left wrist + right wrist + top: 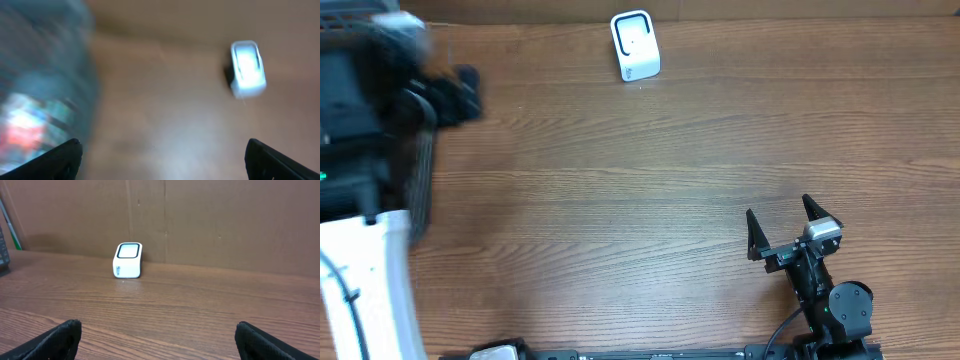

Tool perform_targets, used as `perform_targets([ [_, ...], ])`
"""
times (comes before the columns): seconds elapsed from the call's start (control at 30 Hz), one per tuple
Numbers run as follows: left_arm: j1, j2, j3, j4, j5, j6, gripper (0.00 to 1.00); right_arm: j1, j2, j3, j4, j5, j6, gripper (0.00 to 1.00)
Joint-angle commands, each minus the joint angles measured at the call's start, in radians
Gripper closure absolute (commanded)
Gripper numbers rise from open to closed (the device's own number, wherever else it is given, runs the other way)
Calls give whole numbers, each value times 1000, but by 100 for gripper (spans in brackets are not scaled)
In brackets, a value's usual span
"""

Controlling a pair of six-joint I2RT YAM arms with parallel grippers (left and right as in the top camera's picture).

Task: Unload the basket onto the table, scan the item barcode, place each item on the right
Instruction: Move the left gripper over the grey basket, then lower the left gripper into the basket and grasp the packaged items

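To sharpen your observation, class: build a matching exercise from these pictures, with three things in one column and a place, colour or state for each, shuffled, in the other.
1. small white box-shaped scanner
2. black right gripper
3. wooden table

A. over the near right side, jaws open
B. brown, with visible grain
C. standing near the far edge

Pairs: 1-C, 2-A, 3-B

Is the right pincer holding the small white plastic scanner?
No, the scanner stands on the wooden table, far from the open right pincer.
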Motion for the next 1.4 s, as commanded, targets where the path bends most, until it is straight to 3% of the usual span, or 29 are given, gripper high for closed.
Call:
perform_targets([
  [0.0, 98, 54, 185, 0, -117, 110, 2, -3, -8, -11, 3, -2, 6, 0],
  [0.13, 186, 104, 212, 26, -125, 270, 0, -3, -8, -11, 3, -2, 6, 0],
  [0.37, 309, 230, 205, -11, -97, 275, 1, -3, -8, -11, 3, -2, 6, 0],
  [0.77, 491, 422, 205, -72, 175, 285, 0, -3, -8, -11, 3, -2, 6, 0],
  [1.37, 490, 684, 203, -159, 176, 287, 0, -3, -8, -11, 3, -2, 6, 0],
])
